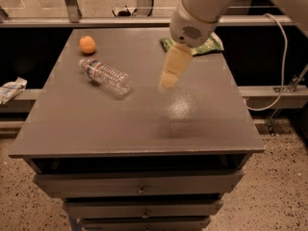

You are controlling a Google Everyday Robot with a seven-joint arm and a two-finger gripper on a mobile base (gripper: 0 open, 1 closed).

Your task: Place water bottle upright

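Observation:
The water bottle (105, 74) lies on its side on the grey table (96, 124), left of centre, with its white cap pointing to the far left near an orange. It is clear and ribbed with a thin label band. My gripper (169, 81) hangs from the white arm above the middle of the table, to the right of the bottle and apart from it. It holds nothing that I can see.
An orange (87, 44) sits at the table's far left. A green snack bag (210, 44) lies at the far right, partly behind my arm. Drawers run below the table's front edge. A cable hangs at the right.

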